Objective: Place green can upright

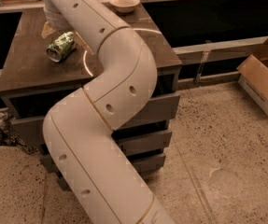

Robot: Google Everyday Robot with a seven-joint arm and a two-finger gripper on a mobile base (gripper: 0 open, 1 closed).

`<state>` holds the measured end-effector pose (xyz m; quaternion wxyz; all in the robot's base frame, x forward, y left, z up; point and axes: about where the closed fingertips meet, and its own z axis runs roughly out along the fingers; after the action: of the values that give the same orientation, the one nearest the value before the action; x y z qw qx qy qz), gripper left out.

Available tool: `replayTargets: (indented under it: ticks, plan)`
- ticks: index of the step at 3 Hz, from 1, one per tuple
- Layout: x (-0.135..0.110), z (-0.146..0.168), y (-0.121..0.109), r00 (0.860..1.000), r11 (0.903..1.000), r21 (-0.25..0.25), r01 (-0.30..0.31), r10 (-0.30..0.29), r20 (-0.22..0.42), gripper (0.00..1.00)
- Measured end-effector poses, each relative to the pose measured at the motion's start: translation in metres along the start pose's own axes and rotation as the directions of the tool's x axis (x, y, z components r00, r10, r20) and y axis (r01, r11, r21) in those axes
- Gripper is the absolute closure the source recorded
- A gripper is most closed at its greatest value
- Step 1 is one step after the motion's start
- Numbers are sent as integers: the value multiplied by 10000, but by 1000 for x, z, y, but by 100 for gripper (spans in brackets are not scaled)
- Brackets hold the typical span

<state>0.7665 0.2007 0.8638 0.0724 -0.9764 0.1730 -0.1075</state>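
On its side: mottled green-and-white aluminium can (61, 45), left part of dark brown table (26, 66).
Your gripper (48, 28) is just at can's 11 o'clock; it's open.

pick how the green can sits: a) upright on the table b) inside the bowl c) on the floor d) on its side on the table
D: the green can lies on its side on the dark table, with the gripper right over it at the arm's end.
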Motion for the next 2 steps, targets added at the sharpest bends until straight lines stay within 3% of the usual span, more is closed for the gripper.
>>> replayTargets:
  ticks: [2]
  plan:
    - [-9,2,-11,9994,9993,-71,357,-357,10,46]
